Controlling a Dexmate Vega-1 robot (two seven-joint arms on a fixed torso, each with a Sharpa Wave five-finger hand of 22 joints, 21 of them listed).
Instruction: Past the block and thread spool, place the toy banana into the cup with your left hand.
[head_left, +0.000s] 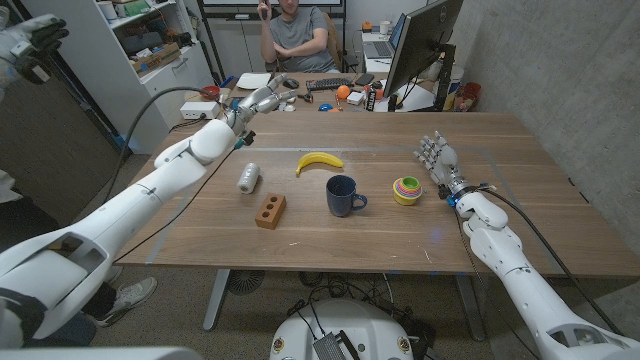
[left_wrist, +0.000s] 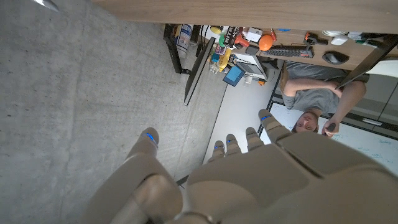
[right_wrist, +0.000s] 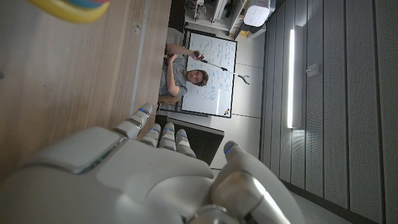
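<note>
The cup (head_left: 343, 195) stands near the front middle of the wooden worktop (head_left: 330, 245), handle toward the robot's right. Left of the cup lies the block (head_left: 270, 210), and just beyond that the spool (head_left: 249, 178). Right of the cup sits a ringed toy (head_left: 407, 189). Beyond the cup lies the banana (head_left: 318, 161), long axis crosswise, ends curving toward the cup. The right robot hand (head_left: 436, 156) stands beyond the toy, fingers spread, holding nothing. The left robot hand (head_left: 262, 100) hovers far beyond the spool, fingers apart, empty. Past the worktop, a person (head_left: 300, 38) sits among desks and a monitor (head_left: 420, 45).
</note>
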